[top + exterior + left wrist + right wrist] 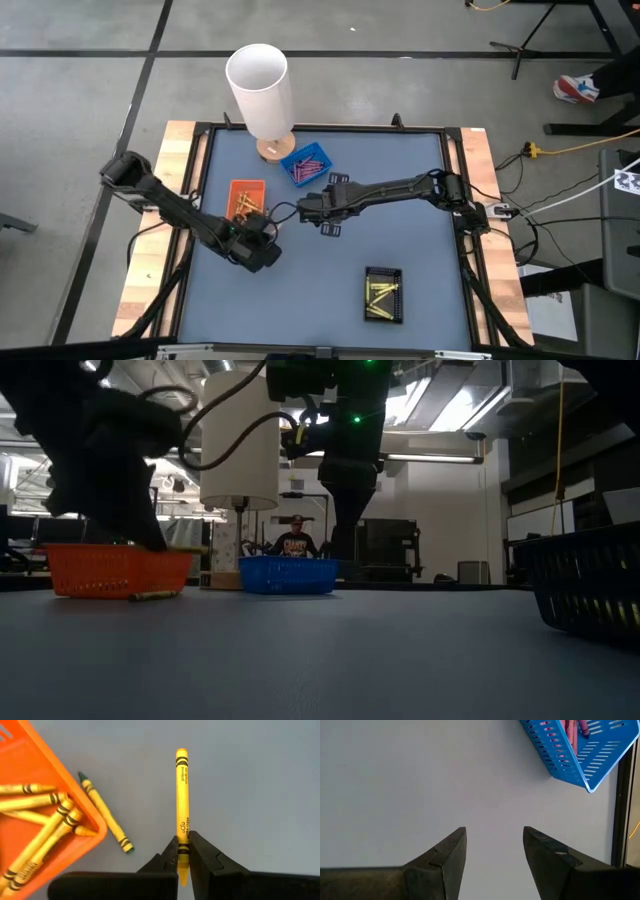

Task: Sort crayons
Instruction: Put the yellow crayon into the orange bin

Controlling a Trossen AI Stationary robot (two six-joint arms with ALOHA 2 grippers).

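Observation:
My left gripper [182, 857] is shut on a yellow crayon [182, 795], beside the orange tray [247, 190], on that tray's near right side. The orange tray [30, 780] holds several yellow crayons. One more yellow crayon [105, 815] lies flat on the mat against the tray's outer wall. My right gripper [494, 845] hangs open over bare mat at the table's middle [303, 210]. It stands near the blue tray [580, 750], which holds pink crayons. A black tray [384, 293] with yellow crayons stands near the front. My left gripper pinches the yellow crayon between its two fingers at the black-banded part [183, 845] near one end. The fingers [207, 855] slant downward and lie along the crayon, which sticks out straight ahead of them. Its short end passes back between the fingers.
A white cylinder on a wooden base [262, 85] stands at the table's far edge beside the blue tray [306, 163]. Raised dark rails [455, 230] frame the blue mat. Open mat lies between the three trays. A person [293, 540] sits far behind the table.

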